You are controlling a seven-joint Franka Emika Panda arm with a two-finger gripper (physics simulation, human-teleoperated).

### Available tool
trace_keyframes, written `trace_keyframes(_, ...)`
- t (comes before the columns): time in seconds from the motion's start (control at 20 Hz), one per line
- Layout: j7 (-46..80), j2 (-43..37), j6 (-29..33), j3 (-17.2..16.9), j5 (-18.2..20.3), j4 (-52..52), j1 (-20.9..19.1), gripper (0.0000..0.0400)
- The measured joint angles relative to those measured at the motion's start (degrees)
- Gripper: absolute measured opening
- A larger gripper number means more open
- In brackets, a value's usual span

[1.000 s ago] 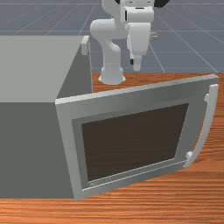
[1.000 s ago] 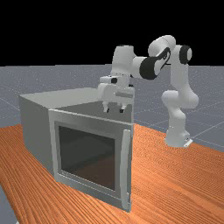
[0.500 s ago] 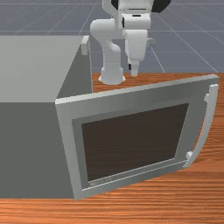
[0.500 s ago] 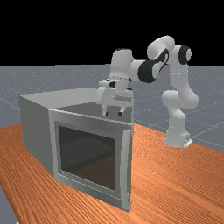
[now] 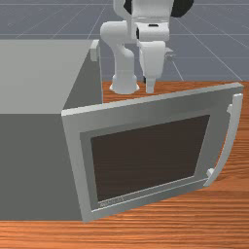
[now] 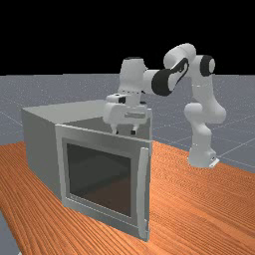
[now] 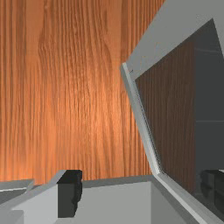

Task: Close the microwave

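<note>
The microwave's grey body (image 5: 34,165) is at the front view's left. Its door (image 5: 146,108) stands wide open, swung out toward the front view's right, with a curved handle (image 5: 232,141) on its free edge. In the far view my gripper (image 6: 125,132) is open, its two fingertips just above and behind the door's top edge. The front view has the gripper (image 5: 150,91) beyond the door, on the arm's side. In the wrist view the gripper (image 7: 142,191) has widely spaced black fingertips with nothing held; the door's inner face (image 7: 151,48) lies below the hand.
Orange-brown table wood (image 7: 78,100) lies beside the door and below the hand. The microwave's side wall and hinge-opposite front edge (image 5: 95,51) rise near the arm, left of the gripper in the front view. The arm's base (image 6: 201,154) stands at the far view's right.
My hand has come down and shifted toward the far view's left, bringing the fingertips nearer the door's top edge. The door and the microwave have stayed where they were.
</note>
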Motion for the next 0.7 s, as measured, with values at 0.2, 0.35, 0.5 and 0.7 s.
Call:
trace_keyframes(0.2, 0.01, 1.4, 1.93, 0.0, 0.01, -1.39, -0.01, 0.04)
trace_keyframes(0.35, 0.28, 0.1, 6.45, -0.12, -0.4, -4.39, 0.04, 0.04)
trace_keyframes(0.5, 0.29, -0.68, 5.87, -0.12, -0.43, -3.96, 0.05, 0.04)
trace_keyframes(0.7, 0.21, -0.67, 4.03, -0.09, -0.32, -2.67, 0.04, 0.04)
